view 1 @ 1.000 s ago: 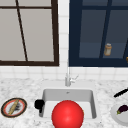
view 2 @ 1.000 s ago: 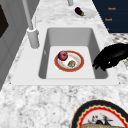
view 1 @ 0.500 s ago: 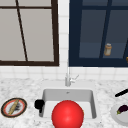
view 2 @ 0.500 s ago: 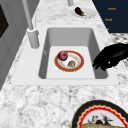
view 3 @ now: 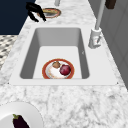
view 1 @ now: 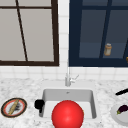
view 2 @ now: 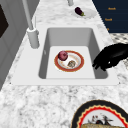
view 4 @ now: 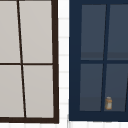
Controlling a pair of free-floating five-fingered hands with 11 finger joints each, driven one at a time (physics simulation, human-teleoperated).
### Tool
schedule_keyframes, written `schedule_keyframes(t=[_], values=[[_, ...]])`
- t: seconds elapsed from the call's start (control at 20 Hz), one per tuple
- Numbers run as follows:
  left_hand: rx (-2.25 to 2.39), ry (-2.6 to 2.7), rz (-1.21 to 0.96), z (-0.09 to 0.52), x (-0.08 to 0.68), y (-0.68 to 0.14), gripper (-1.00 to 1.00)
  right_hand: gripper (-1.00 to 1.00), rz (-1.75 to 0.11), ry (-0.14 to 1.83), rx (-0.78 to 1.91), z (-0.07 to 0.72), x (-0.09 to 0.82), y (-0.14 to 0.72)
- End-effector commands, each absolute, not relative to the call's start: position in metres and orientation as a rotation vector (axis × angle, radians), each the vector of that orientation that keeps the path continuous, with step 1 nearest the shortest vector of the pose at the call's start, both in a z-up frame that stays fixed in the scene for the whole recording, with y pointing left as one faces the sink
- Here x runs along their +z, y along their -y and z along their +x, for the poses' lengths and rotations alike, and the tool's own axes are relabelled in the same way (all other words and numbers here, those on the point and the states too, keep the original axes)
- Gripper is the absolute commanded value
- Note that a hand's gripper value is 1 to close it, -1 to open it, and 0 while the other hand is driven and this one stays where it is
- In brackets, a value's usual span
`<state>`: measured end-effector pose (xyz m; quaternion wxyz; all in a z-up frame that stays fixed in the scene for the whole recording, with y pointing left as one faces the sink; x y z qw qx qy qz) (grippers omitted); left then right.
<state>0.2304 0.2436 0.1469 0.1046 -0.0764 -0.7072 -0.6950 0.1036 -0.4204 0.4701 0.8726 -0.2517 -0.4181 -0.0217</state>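
While the left hand (view 1: 39, 104) hangs at the left rim of the sink (view 1: 47, 95) in the front view, the left side view shows it (view 2: 110, 57) stretched out level over the right edge of the basin, palm down, with the fingers (view 2: 98, 65) drooping in a loose curl toward the sink wall. They close on nothing and grip nothing; whether the tips brush the rim I cannot tell. In the right side view the same hand (view 3: 35, 10) sits at the far end of the sink, fingers spread and hanging.

Nearest to it on the sink floor lies a red-rimmed plate (view 2: 60, 68), well apart from the fingers, carrying a dark red apple (view 2: 63, 55) and a small brownish item (view 2: 71, 63) just beside it.

Over at the right edge of the front view, the right hand (view 1: 122, 91) shows as a dark sliver above a white plate (view 1: 115, 115) with an eggplant (view 1: 122, 109); its fingers cannot be made out.

A large red ball (view 1: 67, 114) covers the sink's front, and a patterned plate (view 1: 5, 110) lies on the counter at left.
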Motion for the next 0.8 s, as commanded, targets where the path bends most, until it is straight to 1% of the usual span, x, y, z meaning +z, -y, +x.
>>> schedule_keyframes(t=[0.0,0.75], values=[[-2.049,2.085,-0.225,0.23,0.147,-0.244,0.0,-1.0,-0.533,0.922,-0.176,0.106,0.481,0.417],[-2.049,2.085,-0.225,0.23,0.147,-0.244,0.0,-1.0,-0.574,0.953,-0.401,0.1,0.53,0.396]])
